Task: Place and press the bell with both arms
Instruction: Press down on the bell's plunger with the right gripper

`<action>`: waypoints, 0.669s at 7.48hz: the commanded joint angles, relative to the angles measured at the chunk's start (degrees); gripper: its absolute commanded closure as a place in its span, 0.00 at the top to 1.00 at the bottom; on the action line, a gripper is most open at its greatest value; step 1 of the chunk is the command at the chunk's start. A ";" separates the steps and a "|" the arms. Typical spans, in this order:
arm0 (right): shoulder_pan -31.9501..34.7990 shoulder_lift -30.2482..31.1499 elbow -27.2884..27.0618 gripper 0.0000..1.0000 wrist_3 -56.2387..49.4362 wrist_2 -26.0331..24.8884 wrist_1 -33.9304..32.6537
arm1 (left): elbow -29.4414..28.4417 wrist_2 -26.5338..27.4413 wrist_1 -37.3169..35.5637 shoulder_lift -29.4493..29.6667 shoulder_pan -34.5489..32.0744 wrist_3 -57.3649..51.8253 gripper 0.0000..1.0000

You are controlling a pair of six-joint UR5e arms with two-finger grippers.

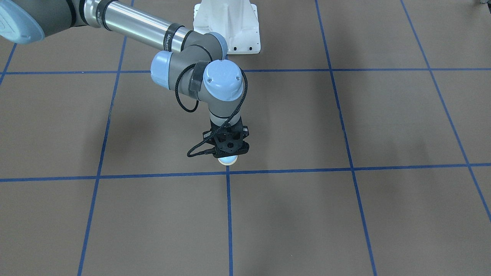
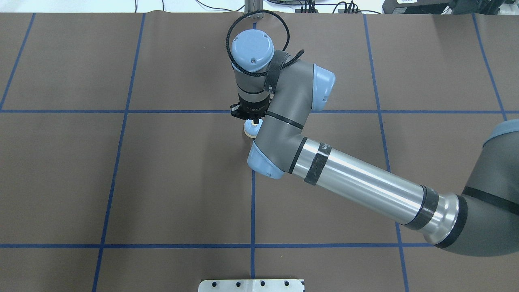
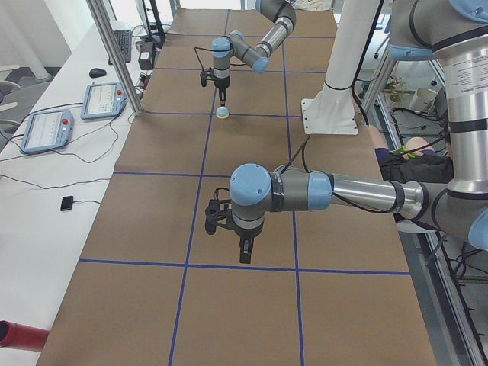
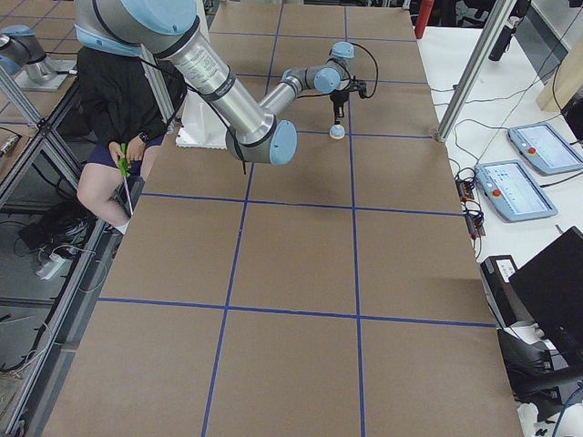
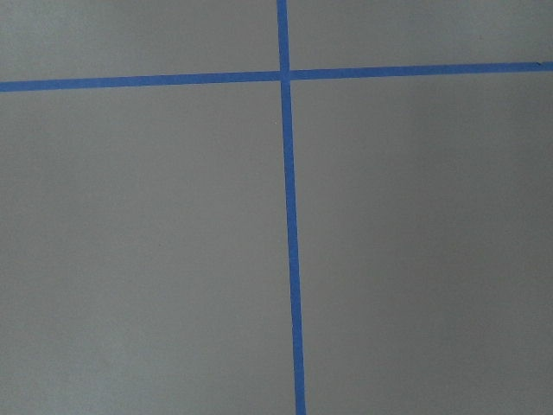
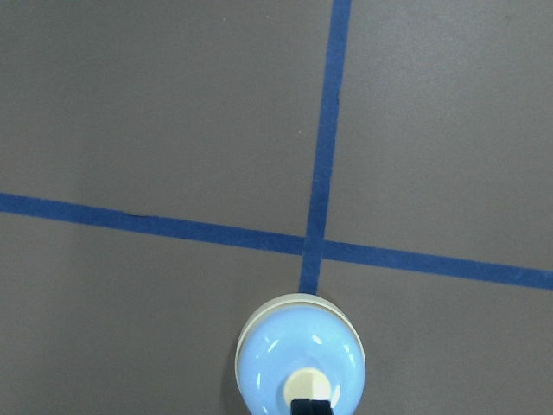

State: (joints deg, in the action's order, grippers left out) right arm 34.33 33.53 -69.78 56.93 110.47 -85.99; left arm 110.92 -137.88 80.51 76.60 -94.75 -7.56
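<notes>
The bell [image 1: 227, 160] sits on the surface [image 1: 345, 230] just beside a tape crossing [image 6: 318, 246]. My right fingers [image 6: 311, 406] look drawn together into one dark tip on its button [image 6: 304, 383]. My left fingers [image 3: 245, 250] hang well apart from it; wide or narrow, I cannot tell. If my tip is off-centre, a push could slip off the button, tilting or skidding the bell.

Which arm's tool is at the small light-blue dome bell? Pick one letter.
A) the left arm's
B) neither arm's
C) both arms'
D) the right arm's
D: the right tool points down at the cream round button of the small light-blue dome bell, and its grey-and-silver right arm enters the overhead view from the right.
</notes>
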 commanded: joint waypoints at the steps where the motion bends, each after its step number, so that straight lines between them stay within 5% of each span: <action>1: -0.31 0.04 0.34 0.00 0.11 -0.08 0.30 | 0.00 -0.02 0.00 0.04 0.00 0.00 1.00; 5: -0.66 0.04 1.31 0.00 -0.06 -0.34 0.30 | 0.00 -0.02 0.00 0.04 0.00 0.00 1.00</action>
State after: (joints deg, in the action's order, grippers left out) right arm 33.81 33.61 -68.77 56.95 110.26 -85.69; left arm 110.92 -137.90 80.51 76.64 -94.75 -7.56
